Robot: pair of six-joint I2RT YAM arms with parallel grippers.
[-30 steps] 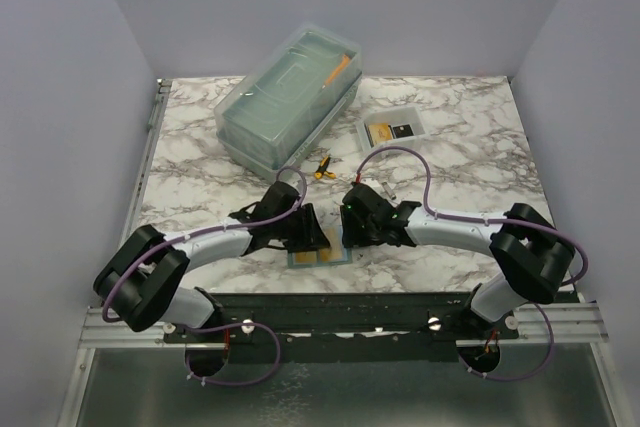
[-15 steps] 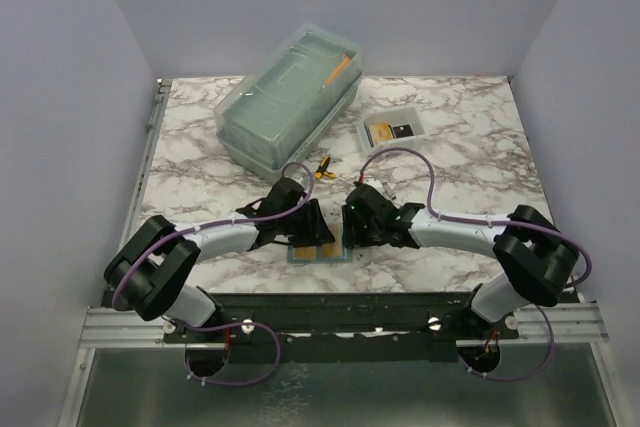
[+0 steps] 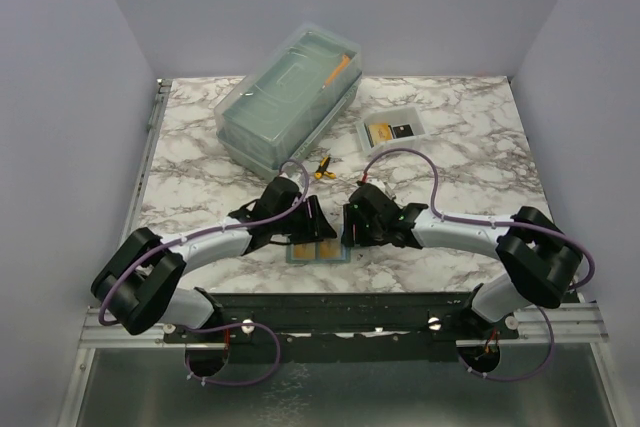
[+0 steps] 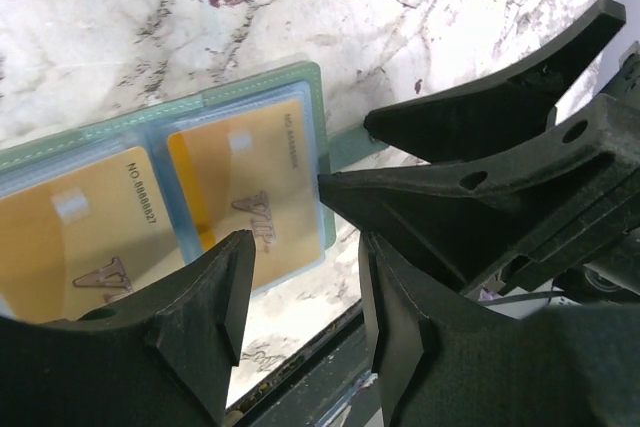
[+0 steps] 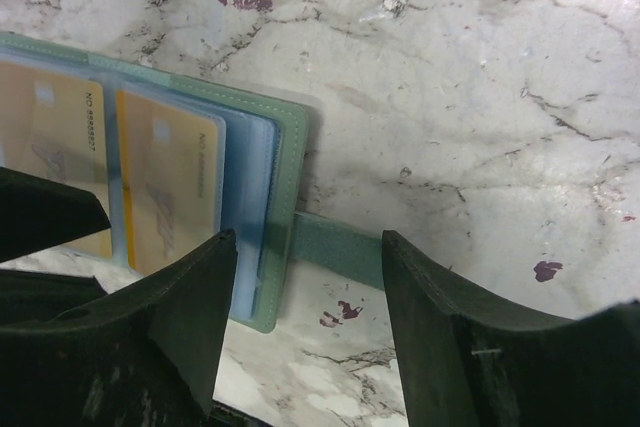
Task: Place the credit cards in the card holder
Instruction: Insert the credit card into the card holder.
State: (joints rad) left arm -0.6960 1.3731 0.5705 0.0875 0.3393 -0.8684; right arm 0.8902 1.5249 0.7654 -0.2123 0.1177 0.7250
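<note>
The card holder (image 3: 318,253) lies open on the table near the front edge, grey-green with clear pockets. In the left wrist view the card holder (image 4: 310,97) holds two gold credit cards (image 4: 245,192) side by side in its pockets. The right wrist view shows the same gold cards (image 5: 170,187), the holder's edge (image 5: 288,197) and its strap tab (image 5: 340,247). My left gripper (image 3: 314,229) (image 4: 305,292) is open and empty over the holder's right end. My right gripper (image 3: 350,230) (image 5: 305,272) is open and empty over the strap tab. The two grippers face each other closely.
A small white tray (image 3: 392,117) at the back right holds a gold card (image 3: 379,131) and a black card (image 3: 403,129). A large translucent lidded box (image 3: 290,97) stands at the back. A yellow-handled tool (image 3: 322,169) lies behind the grippers. The table's front rail is just below the holder.
My left arm shifted right and then swung back left, the gripper staying over the holder. More of the holder shows now. The right gripper has hardly moved.
</note>
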